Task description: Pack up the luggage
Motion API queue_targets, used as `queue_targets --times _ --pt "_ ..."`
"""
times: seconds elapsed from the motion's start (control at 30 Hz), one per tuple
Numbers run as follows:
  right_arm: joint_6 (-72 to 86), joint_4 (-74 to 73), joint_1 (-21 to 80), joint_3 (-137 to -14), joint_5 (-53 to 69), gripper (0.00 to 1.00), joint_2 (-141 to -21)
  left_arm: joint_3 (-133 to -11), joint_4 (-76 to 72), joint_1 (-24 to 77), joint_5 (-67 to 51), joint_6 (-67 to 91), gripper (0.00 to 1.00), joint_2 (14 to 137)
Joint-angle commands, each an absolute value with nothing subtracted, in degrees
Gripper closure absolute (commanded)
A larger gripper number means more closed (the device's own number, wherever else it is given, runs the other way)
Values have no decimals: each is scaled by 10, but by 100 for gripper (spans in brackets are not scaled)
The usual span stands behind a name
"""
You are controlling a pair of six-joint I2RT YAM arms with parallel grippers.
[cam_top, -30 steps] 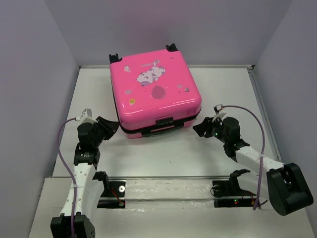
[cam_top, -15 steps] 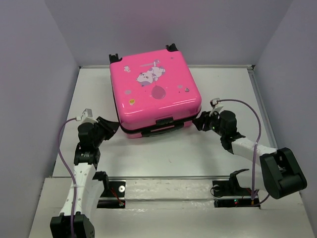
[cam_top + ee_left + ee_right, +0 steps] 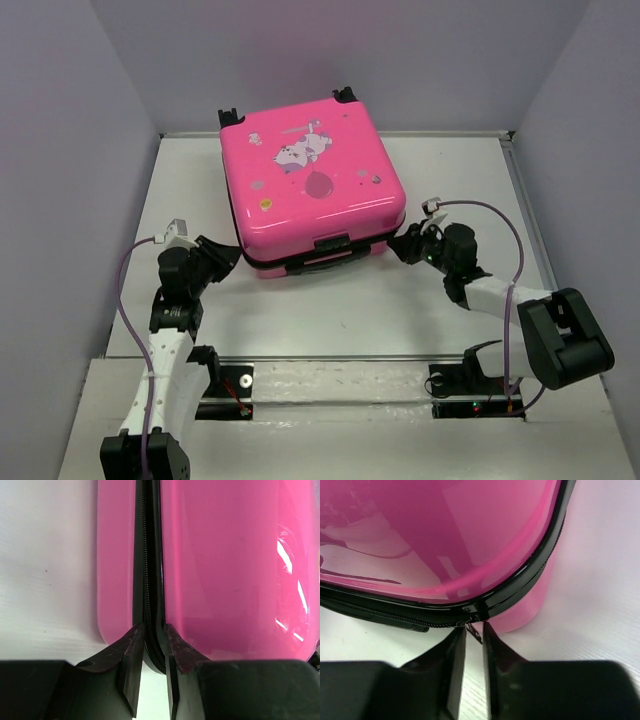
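The luggage, a bright pink hard-shell suitcase with a cartoon print, lies closed and flat at the back middle of the table. My left gripper is at its front-left corner. In the left wrist view the luggage fills the middle and right of the frame and the left gripper has its jaws pressed on either side of the black zipper seam. My right gripper is at the front-right corner. In the right wrist view, below the luggage, the right gripper is narrowly open, with the small zipper pull between the fingertips.
A black handle and latch sit on the suitcase's front edge. Two caster wheels stick out at its far side. Grey walls enclose the white table on the left, back and right. The table's near edge runs in front of the arm bases.
My right gripper has moved left and forward to the suitcase's front-right corner, up to the zipper pull. The left arm and the suitcase have not moved.
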State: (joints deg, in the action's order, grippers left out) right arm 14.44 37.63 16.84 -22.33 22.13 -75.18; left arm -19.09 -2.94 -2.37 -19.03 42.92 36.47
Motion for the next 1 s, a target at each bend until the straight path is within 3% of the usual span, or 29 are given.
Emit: queue_targets --times 0.0,0.1,0.2,0.3,0.43,0.67,0.8,0.97 --pt "157 507 166 -229 223 81 -737 -185 -43 -20 -198 431 68 362" --pt "160 493 166 -225 210 93 -717 -185 -43 -18 -197 431 69 360" --pt "170 472 171 -214 190 93 -698 -176 -51 -14 -198 438 71 358" --pt "162 399 226 -219 129 93 -670 -167 -64 -3 -199 449 72 360" --pt "159 282 377 -256 2 93 -658 -157 -101 38 -180 476 72 358" --pt "207 139 575 -365 -147 93 -745 -159 -161 124 -135 512 72 403" --pt "228 133 646 -433 -136 93 -790 -153 -186 146 -124 532 74 413" --pt "212 136 742 -558 -154 93 -927 -163 -194 183 -101 538 75 417"
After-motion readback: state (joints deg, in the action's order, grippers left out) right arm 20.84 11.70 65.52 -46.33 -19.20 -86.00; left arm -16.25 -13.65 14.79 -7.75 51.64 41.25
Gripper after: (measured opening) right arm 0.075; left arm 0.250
